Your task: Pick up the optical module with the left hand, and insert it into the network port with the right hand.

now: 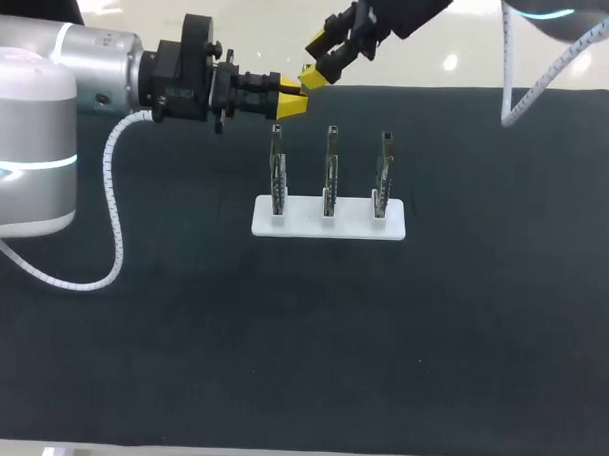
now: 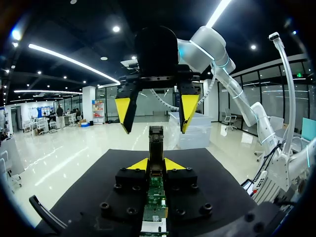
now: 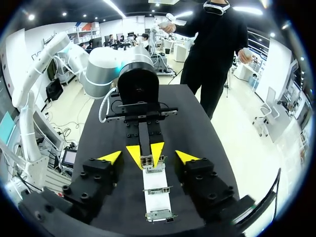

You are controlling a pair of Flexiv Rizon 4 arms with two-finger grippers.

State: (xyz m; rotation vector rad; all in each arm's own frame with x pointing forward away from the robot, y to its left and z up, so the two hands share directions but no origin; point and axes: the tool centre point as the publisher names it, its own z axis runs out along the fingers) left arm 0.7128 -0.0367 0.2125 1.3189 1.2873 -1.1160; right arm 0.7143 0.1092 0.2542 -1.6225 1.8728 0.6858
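Left wrist view catches what the head view hides: the left gripper [image 2: 156, 164] pinches the optical module [image 2: 156, 140], which juts ahead between the spread fingers of the right gripper [image 2: 155, 112], neither finger touching it. From overhead the held module is lost behind the yellow tips. On the worktop [image 1: 481, 324], a white holder [image 1: 303, 226] carries three upright circuit boards.

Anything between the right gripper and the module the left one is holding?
Nothing visible. The left gripper is shut on the module, whose free end points at the gap between the right gripper's open fingers, with only air between.
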